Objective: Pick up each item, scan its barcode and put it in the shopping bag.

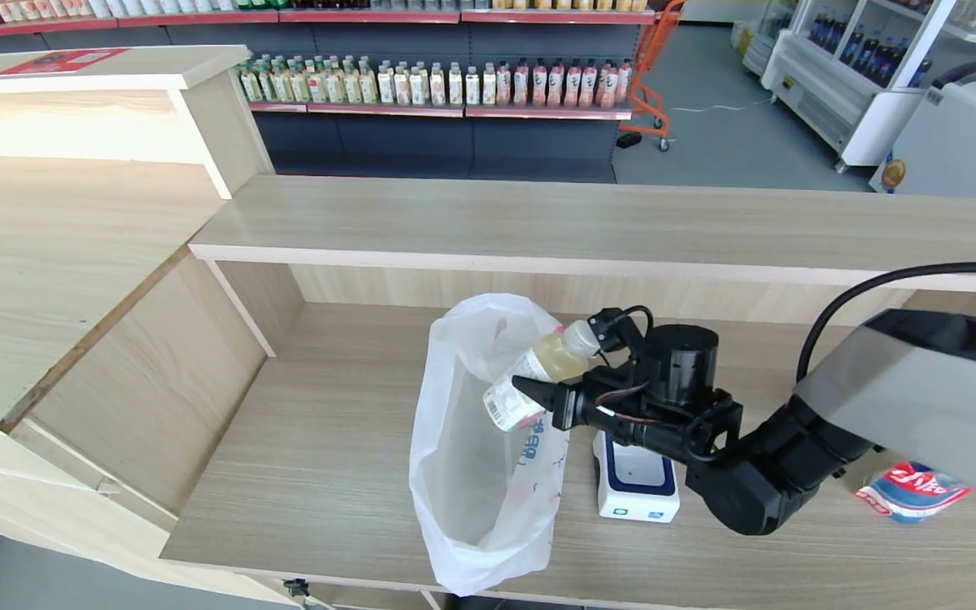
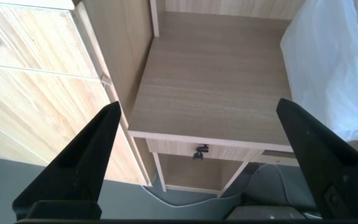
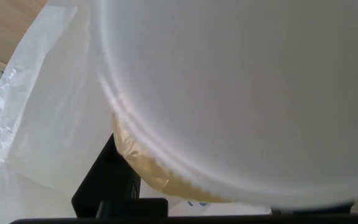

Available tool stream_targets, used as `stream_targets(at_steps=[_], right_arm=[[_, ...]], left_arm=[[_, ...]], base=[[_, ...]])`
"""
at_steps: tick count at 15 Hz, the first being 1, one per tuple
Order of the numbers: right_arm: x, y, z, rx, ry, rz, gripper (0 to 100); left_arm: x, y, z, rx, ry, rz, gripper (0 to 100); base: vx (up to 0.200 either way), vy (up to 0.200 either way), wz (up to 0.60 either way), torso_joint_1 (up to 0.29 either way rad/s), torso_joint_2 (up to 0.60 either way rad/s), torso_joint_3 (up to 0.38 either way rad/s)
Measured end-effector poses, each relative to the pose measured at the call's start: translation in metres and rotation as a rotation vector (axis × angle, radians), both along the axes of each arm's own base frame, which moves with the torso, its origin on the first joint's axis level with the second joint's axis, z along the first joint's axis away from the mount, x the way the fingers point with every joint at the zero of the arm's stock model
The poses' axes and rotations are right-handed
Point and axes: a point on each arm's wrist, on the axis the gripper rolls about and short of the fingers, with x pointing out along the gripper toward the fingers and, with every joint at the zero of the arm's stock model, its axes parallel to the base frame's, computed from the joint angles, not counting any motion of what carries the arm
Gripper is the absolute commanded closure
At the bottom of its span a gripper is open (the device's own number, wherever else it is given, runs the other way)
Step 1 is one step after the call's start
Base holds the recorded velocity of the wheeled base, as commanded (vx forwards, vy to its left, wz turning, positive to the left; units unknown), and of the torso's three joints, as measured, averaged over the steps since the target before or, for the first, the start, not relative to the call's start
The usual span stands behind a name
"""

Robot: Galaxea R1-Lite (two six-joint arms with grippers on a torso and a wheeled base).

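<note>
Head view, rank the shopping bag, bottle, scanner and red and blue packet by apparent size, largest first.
1. shopping bag, clearly largest.
2. bottle and scanner: look alike. The bottle is raised nearer the camera and the scanner is partly covered, so they are left unranked.
3. red and blue packet, smallest showing, partly covered.

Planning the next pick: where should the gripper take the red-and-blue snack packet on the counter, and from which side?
Probably from above with the right gripper, once it has released the bottle. The snack packet lies flat on the counter at the robot's right, with its edges down on the wood, so close across its middle. The arm hides part of it.
</note>
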Motion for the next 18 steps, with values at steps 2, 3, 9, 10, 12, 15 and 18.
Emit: stream_targets(at_steps=[2,3,9,10,12,15,18], right_arm=[[0.001,0.004,-0.013,-0.050,-0.006,0.013,100],[-0.001,0.004,-0.022,-0.091,-0.013,0.022,100],[-0.003,0.001,-0.054,-0.280,-0.058,0.064,100],[-0.003,0.002,-0.056,-0.295,-0.057,0.071,100],[-0.001,0.007,-0.053,-0.282,-0.073,0.085,0],[0.001,0.016,-0.046,-0.225,-0.072,0.102,0],[0.002,0.019,-0.040,-0.209,-0.082,0.104,0]], left_arm=[[0.000,0.000,0.000,0.000,0.000,0.001,0],[0.000,0.000,0.000,0.000,0.000,0.001,0],[0.000,0.000,0.000,0.000,0.000,0.000,0],[0.000,0.000,0.000,0.000,0.000,0.000,0],[0.000,0.000,0.000,0.000,0.000,0.000,0],[0.000,0.000,0.000,0.000,0.000,0.000,0],[0.000,0.000,0.000,0.000,0.000,0.000,0]], base=[[0.000,0.000,0.00,0.000,0.00,0.000],[0.000,0.000,0.00,0.000,0.00,0.000],[0.000,0.000,0.00,0.000,0.00,0.000],[0.000,0.000,0.00,0.000,0.00,0.000],[0.000,0.000,0.00,0.000,0.00,0.000],[0.000,0.000,0.00,0.000,0.00,0.000],[0.000,0.000,0.00,0.000,0.00,0.000]])
